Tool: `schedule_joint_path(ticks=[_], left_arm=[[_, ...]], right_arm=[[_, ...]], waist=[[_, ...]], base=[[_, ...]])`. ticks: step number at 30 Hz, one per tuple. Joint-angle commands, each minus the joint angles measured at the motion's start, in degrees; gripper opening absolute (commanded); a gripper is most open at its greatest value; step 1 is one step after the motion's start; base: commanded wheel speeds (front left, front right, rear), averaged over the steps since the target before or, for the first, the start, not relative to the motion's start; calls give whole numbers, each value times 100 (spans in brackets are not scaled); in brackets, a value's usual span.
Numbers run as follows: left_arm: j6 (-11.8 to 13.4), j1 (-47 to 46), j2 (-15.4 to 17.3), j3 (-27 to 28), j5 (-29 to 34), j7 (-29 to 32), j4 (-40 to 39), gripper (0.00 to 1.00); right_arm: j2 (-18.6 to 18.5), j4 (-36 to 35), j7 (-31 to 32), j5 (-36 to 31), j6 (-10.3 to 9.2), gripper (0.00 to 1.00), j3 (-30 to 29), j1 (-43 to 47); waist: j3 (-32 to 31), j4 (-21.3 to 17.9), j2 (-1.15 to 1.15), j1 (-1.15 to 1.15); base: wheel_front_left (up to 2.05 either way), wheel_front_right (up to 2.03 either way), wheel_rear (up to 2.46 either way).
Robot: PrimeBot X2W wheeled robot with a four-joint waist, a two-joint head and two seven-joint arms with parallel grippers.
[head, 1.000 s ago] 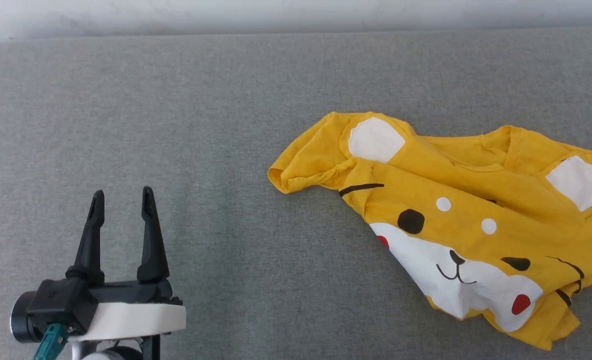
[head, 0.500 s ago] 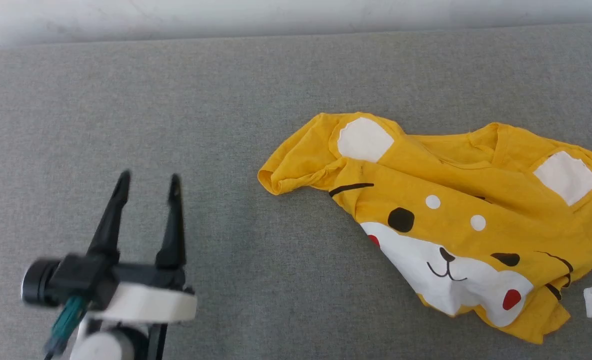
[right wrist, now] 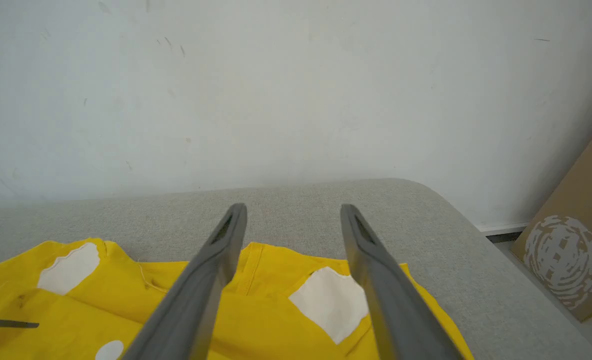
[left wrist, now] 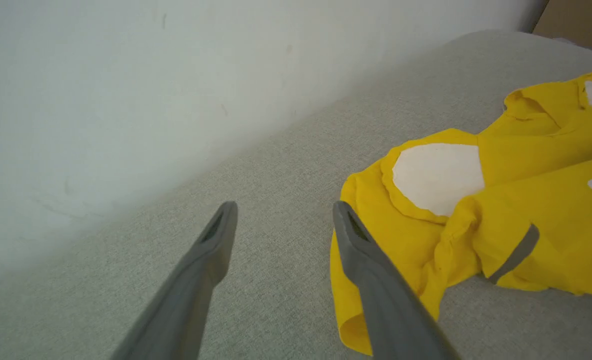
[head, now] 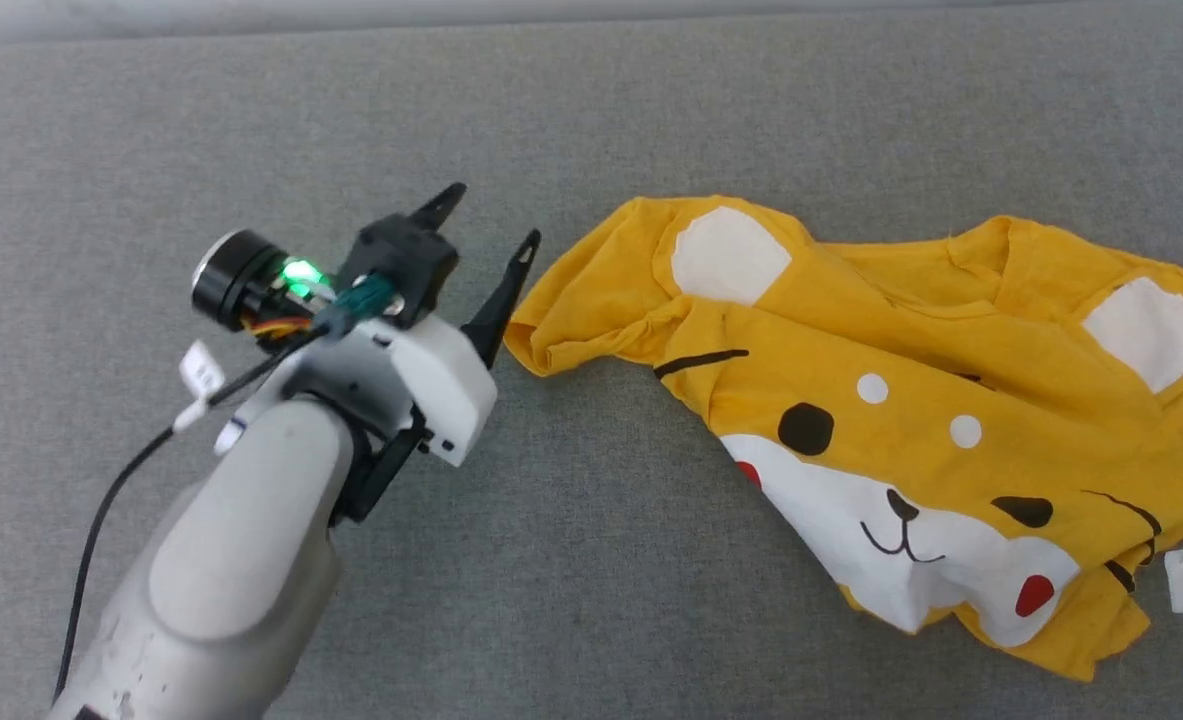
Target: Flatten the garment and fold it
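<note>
Though garment stays put, L tool, apart, now beside its sleeve; R tool apart too.

Yellow garment, cartoon animal face up, crumpled, sleeve bunched, lying on grey cushion.

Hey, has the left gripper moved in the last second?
Yes. The left gripper has swung right toward the garment, which lies where it was; its jaws now stand open beside the bunched sleeve.
</note>
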Motion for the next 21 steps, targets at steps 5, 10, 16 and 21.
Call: schedule_joint_path(ticks=[5,10,16,21], left_arm=[[-244,-506,4,-368,-128,656,718,100],[-323,-632,55,-610,-497,1150,1033,100],[-348,-597,82,-885,-889,1360,1089,0],[-353,-598,210,-1242,-1258,1426,950,0]], right_arm=[[17,-82,47,43,-11,100,-47,-72],[17,-70,37,86,-11,100,-71,-60],[17,-21,33,115,-11,100,-37,-93],[17,-17,42,111,-11,100,-33,-112]], waist=[[281,-141,0,-1],[377,-153,0,-1],[392,-119,0,-1],[376,-80,0,-1]], base=[[0,0,0],[0,0,0],[0,0,0],[0,0,0]])
